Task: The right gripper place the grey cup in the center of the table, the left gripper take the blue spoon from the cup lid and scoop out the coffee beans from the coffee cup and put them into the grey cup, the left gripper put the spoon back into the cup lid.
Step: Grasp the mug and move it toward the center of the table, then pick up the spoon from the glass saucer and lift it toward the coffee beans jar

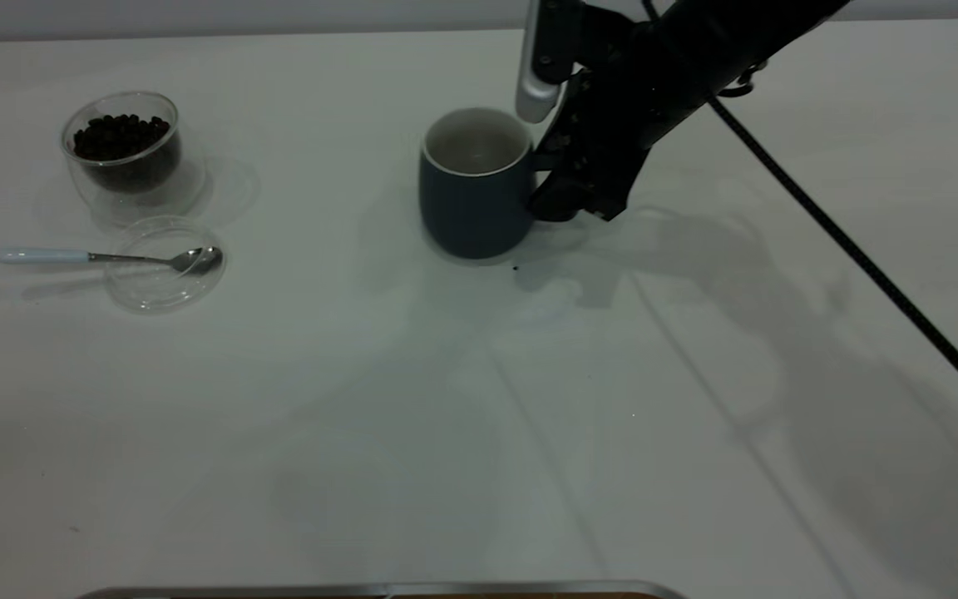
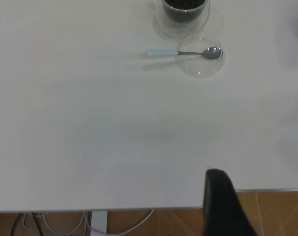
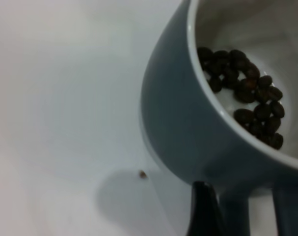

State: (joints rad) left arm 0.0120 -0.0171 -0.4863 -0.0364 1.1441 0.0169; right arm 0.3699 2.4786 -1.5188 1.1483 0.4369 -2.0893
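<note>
The grey cup (image 1: 472,195) stands upright near the middle of the table (image 1: 479,416), with some coffee beans (image 3: 247,98) on its white bottom. My right gripper (image 1: 547,179) is at the cup's handle (image 3: 234,216), and one black finger (image 3: 203,211) presses against it. At the far left the coffee cup (image 1: 123,154) holds a heap of coffee beans (image 1: 120,136). Just in front of it the blue spoon (image 1: 71,256) lies with its bowl in the clear cup lid (image 1: 165,264). My left gripper (image 2: 262,196) hangs open over the table's edge, far from the spoon (image 2: 180,52).
A black cable (image 1: 861,258) runs diagonally across the right side of the table. One small dark crumb lies just in front of the grey cup. A metal edge (image 1: 379,591) borders the table's near side. Wires (image 2: 50,223) hang under the table edge.
</note>
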